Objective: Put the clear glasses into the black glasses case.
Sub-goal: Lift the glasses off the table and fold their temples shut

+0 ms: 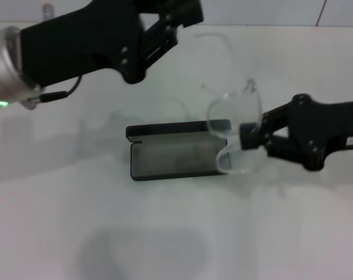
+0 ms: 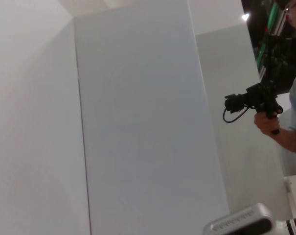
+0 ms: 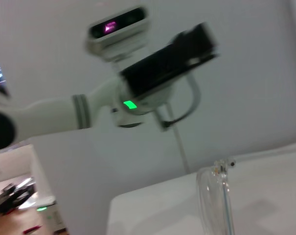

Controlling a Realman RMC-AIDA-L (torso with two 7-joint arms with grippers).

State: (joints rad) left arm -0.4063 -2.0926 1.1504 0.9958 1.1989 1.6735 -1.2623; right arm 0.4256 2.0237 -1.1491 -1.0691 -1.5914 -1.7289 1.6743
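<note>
The black glasses case [image 1: 176, 158] lies open on the white table, its grey lining up and its lid [image 1: 177, 128] folded back on the far side. My right gripper [image 1: 248, 137] is shut on the clear glasses [image 1: 237, 108] and holds them tilted high above the case's right end. One clear arm [image 1: 214, 36] reaches back and up. In the right wrist view part of the clear glasses [image 3: 215, 201] shows close by. My left gripper [image 1: 175, 18] hangs raised behind and left of the case, holding nothing. The left wrist view shows none of these things.
The white table [image 1: 176, 233] stretches out around the case. In the right wrist view my left arm [image 3: 152, 73] shows against a grey wall. The left wrist view shows a wall panel [image 2: 138, 122] and a person holding a camera [image 2: 258, 100].
</note>
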